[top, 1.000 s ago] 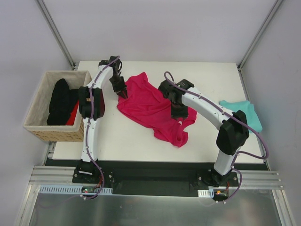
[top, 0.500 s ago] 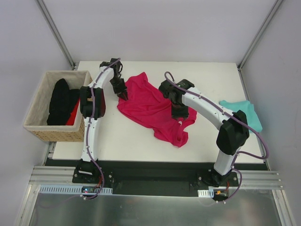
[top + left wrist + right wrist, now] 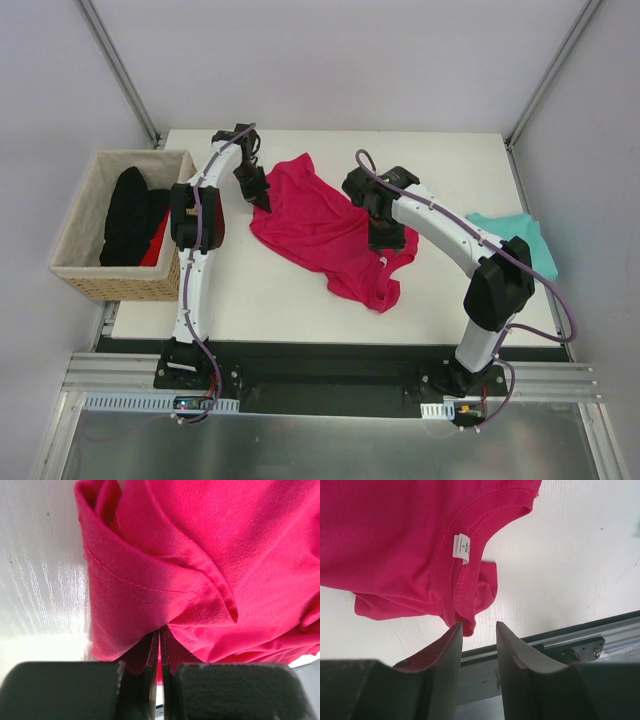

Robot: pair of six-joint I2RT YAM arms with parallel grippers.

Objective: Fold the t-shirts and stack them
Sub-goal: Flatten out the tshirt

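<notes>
Left wrist: left gripper (image 3: 159, 649) clamped on a thin crimson-pink t-shirt (image 3: 225, 555) fold (right gripper (image 3: 477, 628) part-open, empty); fold may slip when pulled.

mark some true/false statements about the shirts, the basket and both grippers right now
1. The left gripper is shut on a fold of the pink t-shirt. True.
2. The teal t-shirt is stacked on the pink one. False: it lies apart, at the right edge of the table.
3. The right gripper is open. True.
4. The wicker basket is empty. False: it holds dark cloth.
5. The pink t-shirt is folded into a neat rectangle. False: it lies spread out and rumpled.
</notes>
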